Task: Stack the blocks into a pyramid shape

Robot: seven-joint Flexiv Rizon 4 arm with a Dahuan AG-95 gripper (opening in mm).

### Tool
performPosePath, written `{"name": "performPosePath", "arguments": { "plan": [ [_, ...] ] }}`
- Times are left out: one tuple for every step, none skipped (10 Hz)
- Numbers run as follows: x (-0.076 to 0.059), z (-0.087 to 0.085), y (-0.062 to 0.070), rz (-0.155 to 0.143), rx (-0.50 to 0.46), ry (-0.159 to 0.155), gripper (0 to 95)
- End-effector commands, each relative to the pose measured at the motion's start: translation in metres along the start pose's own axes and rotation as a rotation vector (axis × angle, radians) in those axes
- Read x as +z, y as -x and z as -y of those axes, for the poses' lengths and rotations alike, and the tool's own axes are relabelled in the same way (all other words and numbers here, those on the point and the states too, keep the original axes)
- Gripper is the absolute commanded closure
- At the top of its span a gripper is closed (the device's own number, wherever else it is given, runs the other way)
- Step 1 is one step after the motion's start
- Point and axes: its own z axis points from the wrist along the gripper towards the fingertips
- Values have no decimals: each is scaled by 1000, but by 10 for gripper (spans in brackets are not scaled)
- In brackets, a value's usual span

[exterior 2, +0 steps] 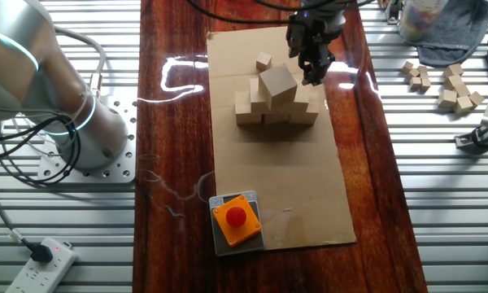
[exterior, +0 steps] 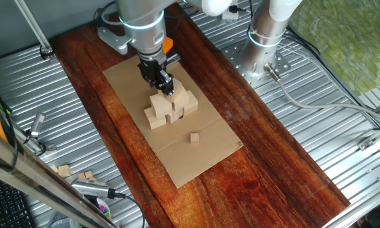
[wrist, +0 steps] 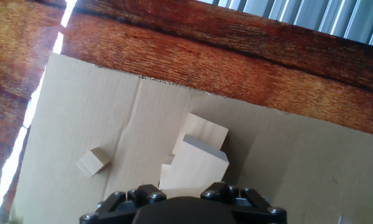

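Gripper (exterior 2: 313,67) hangs beside the top cube of the blocks (exterior 2: 276,99) piled mid-cardboard (exterior 2: 309,203), top cube turned cornerwise to the row beneath; its jaws are parted

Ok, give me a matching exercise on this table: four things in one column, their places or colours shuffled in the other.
Things:
1. top block
2. tiny wooden cube
3. orange box
4. cardboard sheet

Descriptions:
A. lies flat on the dark wooden board
B. carries a red button
C. crowns the pile, beside the gripper
D. sits alone on the cardboard, apart from the pile

Pairs: 1-C, 2-D, 3-B, 4-A
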Motion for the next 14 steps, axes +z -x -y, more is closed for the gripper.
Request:
{"name": "performPosePath", "arguments": {
  "plan": [
    [-6,8,3,-8,-24,-12,950],
    [-7,15,2,-13,-48,-19,950],
    [-5,21,0,-12,-62,-20,950],
    [-2,26,-3,-9,-76,-23,950],
    [-1,29,-5,-9,-87,-23,950],
    [1,32,-7,-6,-103,-23,950],
    [2,34,-9,-5,-118,-21,950],
    [4,38,-13,-6,-142,-24,950],
    [7,42,-16,-5,-160,-25,950],
    [9,44,-19,-2,-168,-25,950],
    [11,46,-21,-2,-179,-25,950],
    [13,48,-24,-2,-190,-25,950],
    [14,49,-27,-2,-193,-25,950],
    [16,50,-32,1,-192,-23,950]
  ]
}}
